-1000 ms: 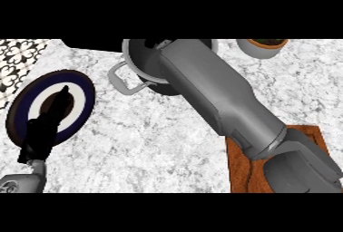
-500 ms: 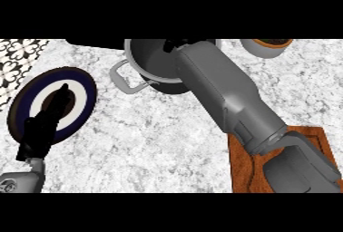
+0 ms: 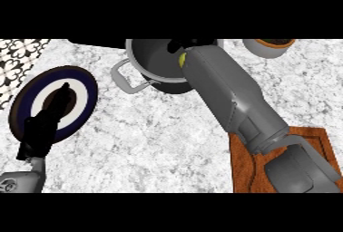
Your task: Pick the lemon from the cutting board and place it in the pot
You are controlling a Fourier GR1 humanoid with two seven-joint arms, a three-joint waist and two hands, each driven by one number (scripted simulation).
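The dark grey pot (image 3: 150, 61) stands at the counter's far edge with a loop handle toward me. My right forearm reaches diagonally up from the lower right, and its black hand (image 3: 176, 45) hangs over the pot's opening. A sliver of the yellow lemon (image 3: 181, 60) shows in the pot beside the forearm, released from the hand; the forearm hides the rest. The wooden cutting board (image 3: 320, 137) lies at the lower right under that arm. At the left, my left hand (image 3: 48, 115) rests open over a plate.
A round plate (image 3: 84, 86) with a dark blue rim and white ring round a dark centre lies at the left, under my left hand. A small bowl (image 3: 268, 47) with brown contents stands at the far right. A patterned tile strip (image 3: 20, 59) runs along the far left.
My right forearm has swung slightly right over the pot, and a sliver of the lemon now shows beside the wrist. The left hand has not moved.
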